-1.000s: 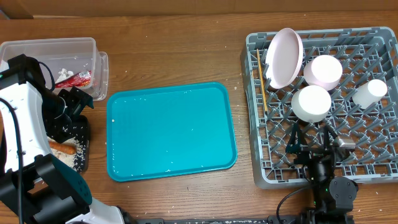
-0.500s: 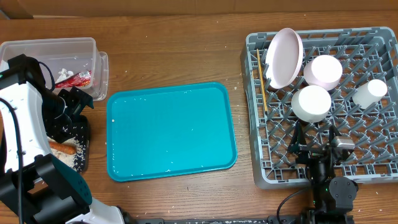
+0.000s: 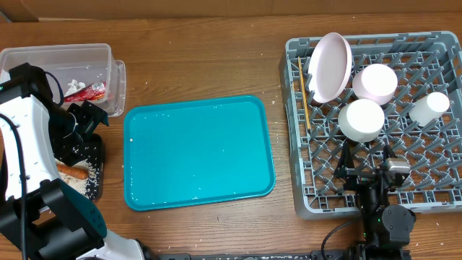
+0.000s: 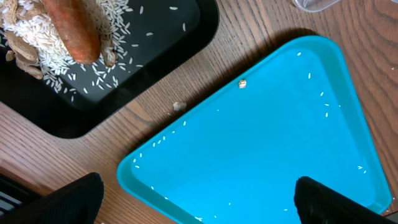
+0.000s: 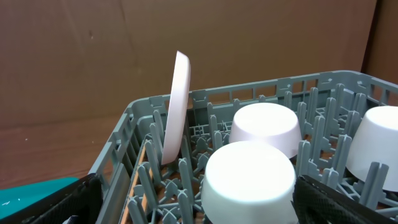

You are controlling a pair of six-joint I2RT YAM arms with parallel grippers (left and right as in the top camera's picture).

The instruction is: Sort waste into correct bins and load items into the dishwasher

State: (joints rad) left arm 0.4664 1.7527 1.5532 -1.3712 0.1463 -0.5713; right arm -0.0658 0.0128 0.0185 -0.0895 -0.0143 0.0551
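Observation:
The grey dish rack point(image 3: 426, 189) holds a pale round plate point(image 3: 330, 66) on edge, a pale upturned bowl point(image 3: 375, 83), a white upturned dish point(image 3: 361, 119), a small white cup point(image 3: 429, 108) and wooden chopsticks point(image 3: 304, 101). My right gripper point(image 3: 364, 157) stands open over the rack's near side, just short of the white dish point(image 5: 249, 177). The plate point(image 5: 176, 106) stands beyond it. In the clear tub point(image 3: 43, 58) lie a red wrapper point(image 3: 92, 91) and tissue point(image 3: 74, 84). A carrot point(image 4: 74, 28) lies on rice in the black tray point(image 4: 143, 68). My left gripper point(image 4: 199, 205) hangs open and empty near the teal tray's edge.
The teal serving tray point(image 3: 198, 152) lies mid-table with scattered rice grains on it. A crumb point(image 4: 179, 106) sits on the wood between the teal tray point(image 4: 267, 143) and the black tray. The left arm's white body point(image 3: 29, 144) covers part of the black tray.

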